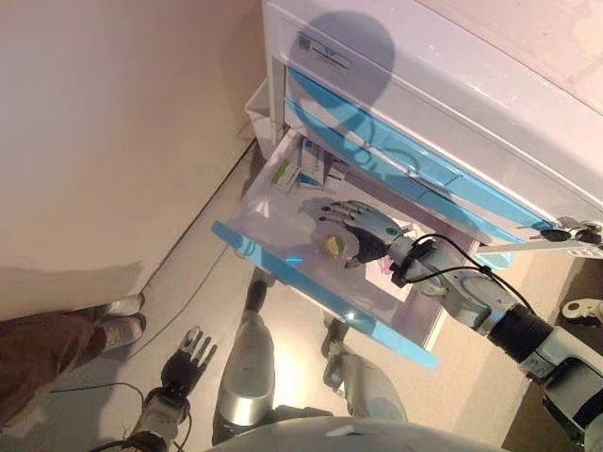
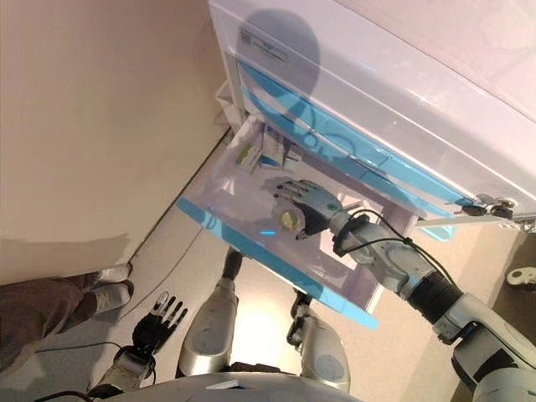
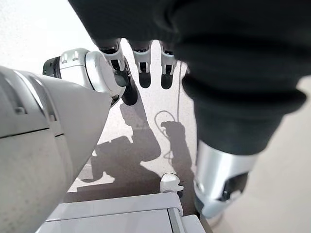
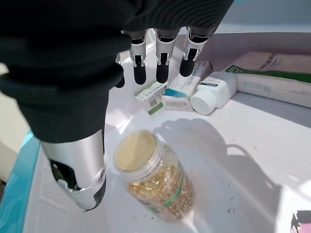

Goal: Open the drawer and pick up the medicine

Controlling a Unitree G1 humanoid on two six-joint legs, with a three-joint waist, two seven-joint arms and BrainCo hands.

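The white drawer (image 1: 283,247) with a blue front edge stands pulled out of the white cabinet (image 1: 443,104). A clear jar of yellow capsules (image 4: 153,177) with a gold lid lies in it; it also shows in the left eye view (image 1: 334,246). My right hand (image 1: 363,231) hovers just over the jar inside the drawer, fingers (image 4: 163,63) straight, thumb (image 4: 80,177) apart, holding nothing. Small medicine boxes (image 4: 167,94) and a white bottle (image 4: 214,92) lie at the drawer's back. My left hand (image 1: 188,358) hangs low by my side, fingers straight.
Closed blue-fronted drawers (image 1: 396,155) sit above the open one. A long green-and-white box (image 4: 272,77) lies along the drawer's back wall. A person's legs and shoes (image 1: 85,330) stand at the left on the floor. A beige wall (image 1: 113,132) is to the left.
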